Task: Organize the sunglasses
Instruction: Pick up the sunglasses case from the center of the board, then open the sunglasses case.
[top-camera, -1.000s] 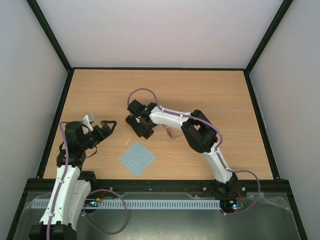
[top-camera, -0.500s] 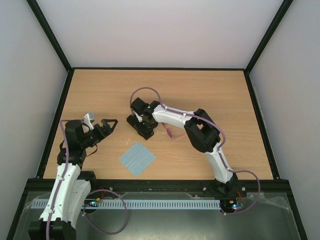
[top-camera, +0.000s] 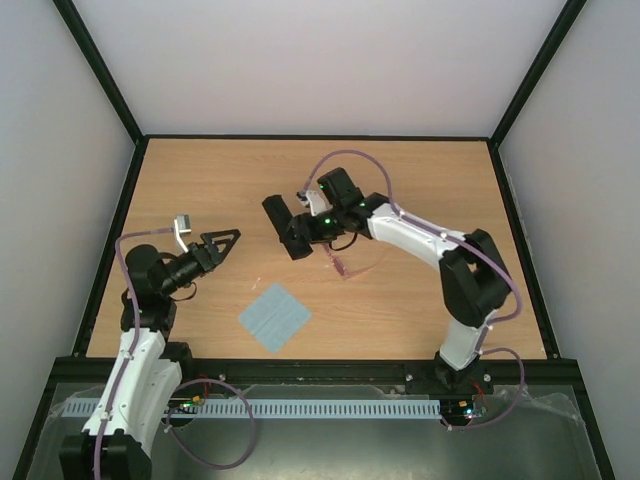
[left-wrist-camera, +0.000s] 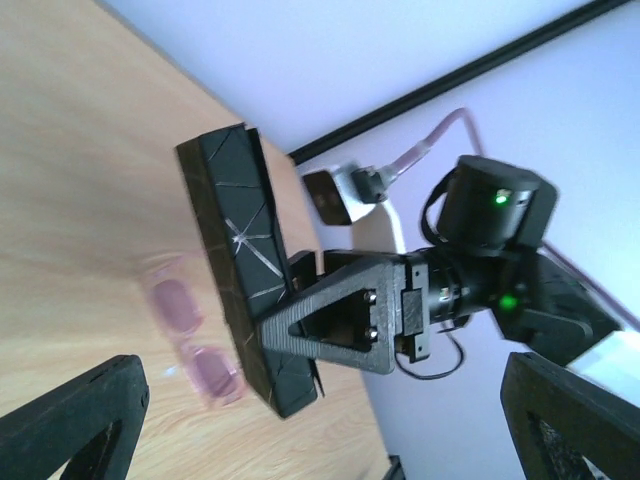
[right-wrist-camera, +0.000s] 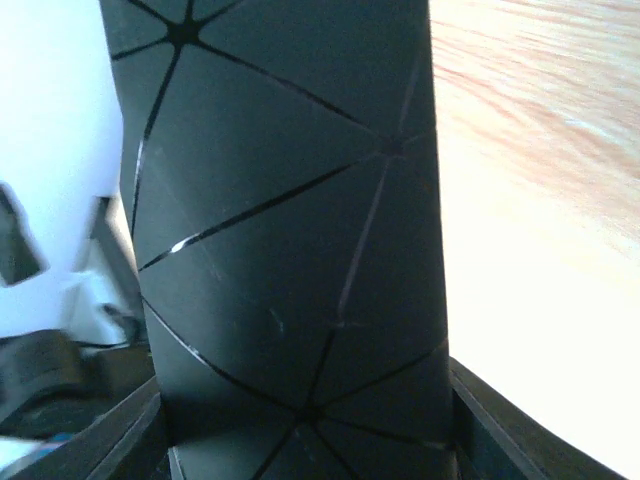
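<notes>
Resting on wooden table (top-camera: 420, 170): sunglasses (top-camera: 340, 265), blue cloth (top-camera: 274, 316) | walls (top-camera: 320, 60) apparently white

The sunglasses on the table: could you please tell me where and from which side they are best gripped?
Probably at the bridge between the lenses of the sunglasses, coming down from above with the open left hand: the thin frame sits low on the table, and the right hand is holding the case.

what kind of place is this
Probably a robot test cell: a wooden table boxed in by white walls and black framing, left arm and right arm mounted at its near edge.
</notes>
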